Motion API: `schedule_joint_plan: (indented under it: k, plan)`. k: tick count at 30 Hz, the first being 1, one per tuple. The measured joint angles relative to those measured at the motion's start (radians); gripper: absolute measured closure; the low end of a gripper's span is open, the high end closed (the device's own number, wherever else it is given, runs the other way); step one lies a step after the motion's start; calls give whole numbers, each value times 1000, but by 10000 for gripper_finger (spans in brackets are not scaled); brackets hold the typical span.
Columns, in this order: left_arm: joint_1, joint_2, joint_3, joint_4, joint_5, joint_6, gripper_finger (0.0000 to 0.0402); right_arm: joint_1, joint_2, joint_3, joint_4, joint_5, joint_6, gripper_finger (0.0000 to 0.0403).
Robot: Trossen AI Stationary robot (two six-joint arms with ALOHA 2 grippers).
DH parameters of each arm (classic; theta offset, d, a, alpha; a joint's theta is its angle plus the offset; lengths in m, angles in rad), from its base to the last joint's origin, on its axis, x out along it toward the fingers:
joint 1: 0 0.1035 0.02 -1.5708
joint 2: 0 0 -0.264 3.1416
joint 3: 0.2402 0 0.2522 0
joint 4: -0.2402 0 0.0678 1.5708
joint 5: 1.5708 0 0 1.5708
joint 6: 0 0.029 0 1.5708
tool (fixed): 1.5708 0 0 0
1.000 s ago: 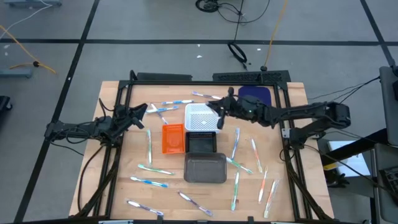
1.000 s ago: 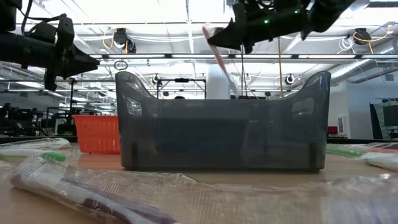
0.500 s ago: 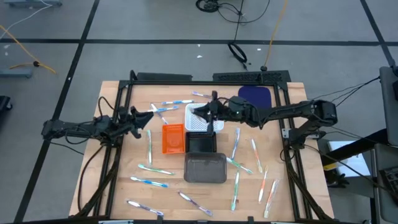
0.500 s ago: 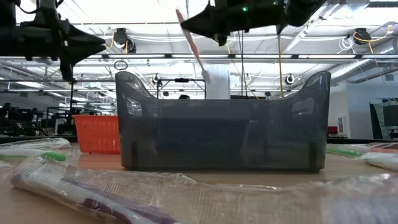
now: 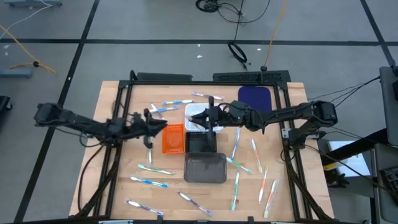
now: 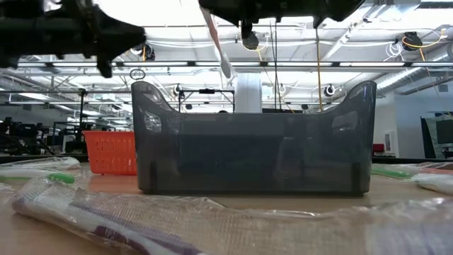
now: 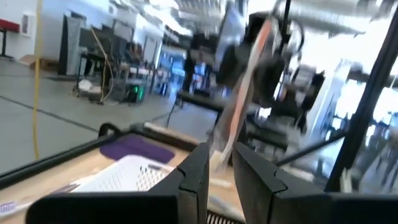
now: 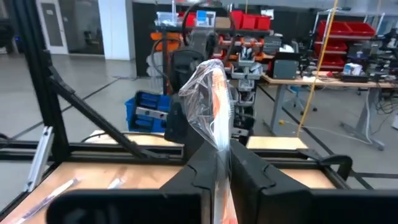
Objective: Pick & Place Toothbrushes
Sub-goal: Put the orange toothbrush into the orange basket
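Observation:
My right gripper [image 5: 198, 118] hangs over the white basket [image 5: 200, 111], shut on a clear-wrapped toothbrush with orange accents [image 8: 208, 93]. In the low view that toothbrush [image 6: 218, 46] slants down from the gripper, high above the trays. My left gripper [image 5: 163, 126] is level over the orange basket [image 5: 173, 139] and points at the right gripper. Its fingers [image 7: 221, 168] stand a narrow gap apart with nothing between them. Several other wrapped toothbrushes [image 5: 149, 144] lie flat on the wooden table. My right gripper pinches the wrapped toothbrush between its two fingers [image 8: 219, 146], near the toothbrush's upper end [image 6: 209, 18]. The fingers come in about level from the table's right side. The toothbrush is lifted clear and slants down beyond the fingertips over the white basket.
A black tray [image 5: 200, 144] and a grey tray [image 5: 205, 169] lie in front of the white basket. The grey tray [image 6: 255, 142] fills the low view. A dark blue mat [image 5: 255, 96] lies at the back right. More toothbrushes [image 5: 236, 186] are scattered at the right and near edges.
My left gripper has swung toward the table's right, from beside the far-left toothbrushes to over the orange basket, rising and tipping up to level. My right gripper has carried its toothbrush toward the table's left and a little up, over the white basket.

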Motion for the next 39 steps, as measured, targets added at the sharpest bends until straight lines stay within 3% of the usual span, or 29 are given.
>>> schedule_joint_plan:
  k: [11,24,34,39]
  plan:
    - [-38,359,283,-29,-3,195,330,45,2,-2,-16,0,-12,387]
    - [-38,493,399,-62,22,251,324,54,-15,-2,-14,3,-31,386]
    - [-37,493,404,-57,7,209,204,53,-15,-2,-13,2,-32,385]
    - [-35,493,404,-40,-4,202,173,53,-15,-2,5,2,-32,385]
